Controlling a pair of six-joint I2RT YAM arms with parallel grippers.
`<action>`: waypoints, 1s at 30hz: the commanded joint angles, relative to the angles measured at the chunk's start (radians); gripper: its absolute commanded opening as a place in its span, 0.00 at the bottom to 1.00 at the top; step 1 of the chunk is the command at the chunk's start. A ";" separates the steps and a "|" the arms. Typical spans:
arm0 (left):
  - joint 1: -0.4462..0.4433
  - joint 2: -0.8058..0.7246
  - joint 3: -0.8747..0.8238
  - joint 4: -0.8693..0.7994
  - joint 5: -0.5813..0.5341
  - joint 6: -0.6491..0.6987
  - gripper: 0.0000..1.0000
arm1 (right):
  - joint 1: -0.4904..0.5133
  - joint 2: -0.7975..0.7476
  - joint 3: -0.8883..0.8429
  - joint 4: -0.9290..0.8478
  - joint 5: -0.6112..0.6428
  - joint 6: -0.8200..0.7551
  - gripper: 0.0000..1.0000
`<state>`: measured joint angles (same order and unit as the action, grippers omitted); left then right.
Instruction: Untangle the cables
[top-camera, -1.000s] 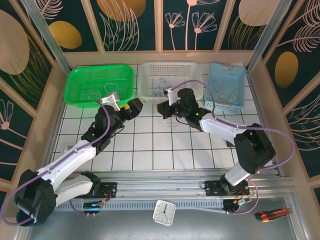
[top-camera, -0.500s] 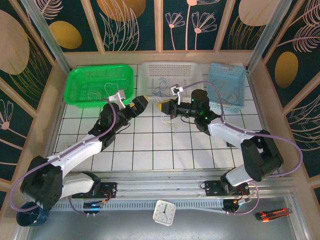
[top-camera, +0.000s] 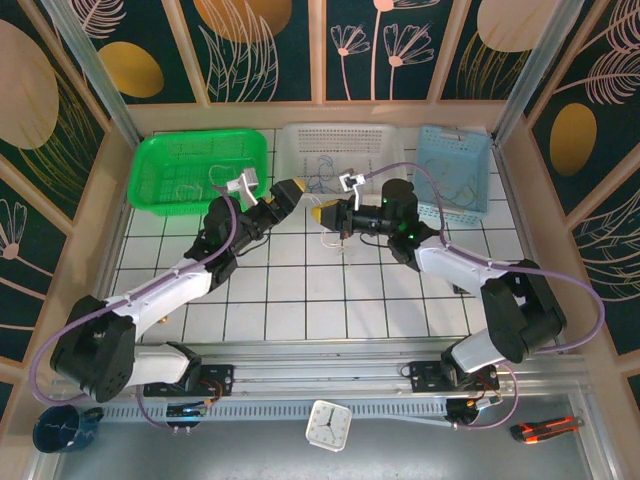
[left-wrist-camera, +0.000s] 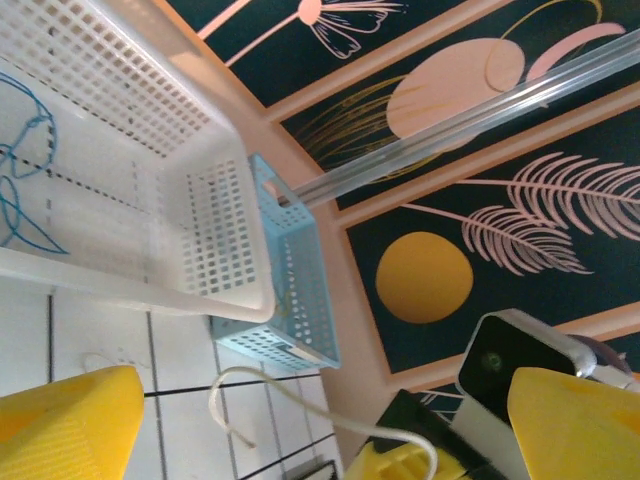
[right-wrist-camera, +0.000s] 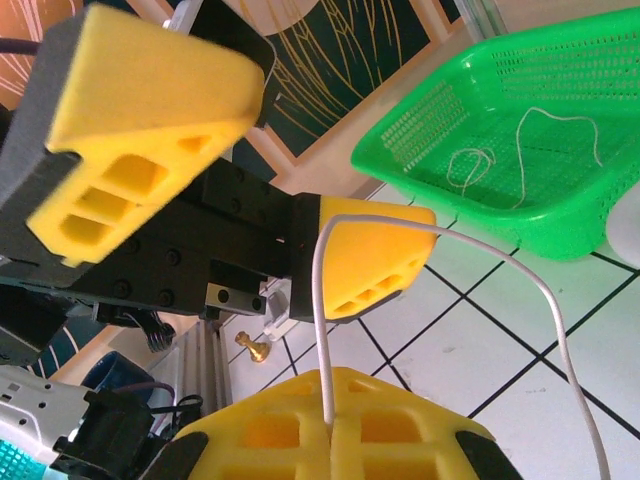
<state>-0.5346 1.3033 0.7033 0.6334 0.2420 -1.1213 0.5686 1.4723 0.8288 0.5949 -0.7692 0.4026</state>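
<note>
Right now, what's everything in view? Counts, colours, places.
green plastic basket: 1, green, back left
loose thin white cables: 2, white, in the green basket
white perforated plastic basket: 1, white, back centre
thin blue cable: 1, blue, in the white basket
light blue plastic basket: 1, back right
thin pale cables: count unclear, in the light blue basket
held white cable: 1, white, above the tiled table
square white clock: 1, near ledge, centre
orange-and-black utility knife: 1, near right
dark blue cup: 1, near left
left gripper: yellow pads, open
right gripper: yellow pads, shut on the held white cable
</note>
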 joint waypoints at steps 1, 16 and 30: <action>0.006 0.007 -0.024 0.138 0.063 -0.089 0.93 | 0.013 0.020 0.030 -0.005 0.006 -0.020 0.00; 0.001 0.025 -0.088 0.259 0.116 -0.175 0.93 | 0.048 0.093 0.094 -0.015 0.022 -0.022 0.00; 0.004 0.031 -0.019 0.170 0.027 -0.090 0.76 | 0.115 0.027 0.045 -0.046 0.030 -0.036 0.00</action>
<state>-0.5346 1.3472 0.6502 0.8139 0.3058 -1.2396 0.6743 1.5532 0.8967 0.5503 -0.7483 0.3908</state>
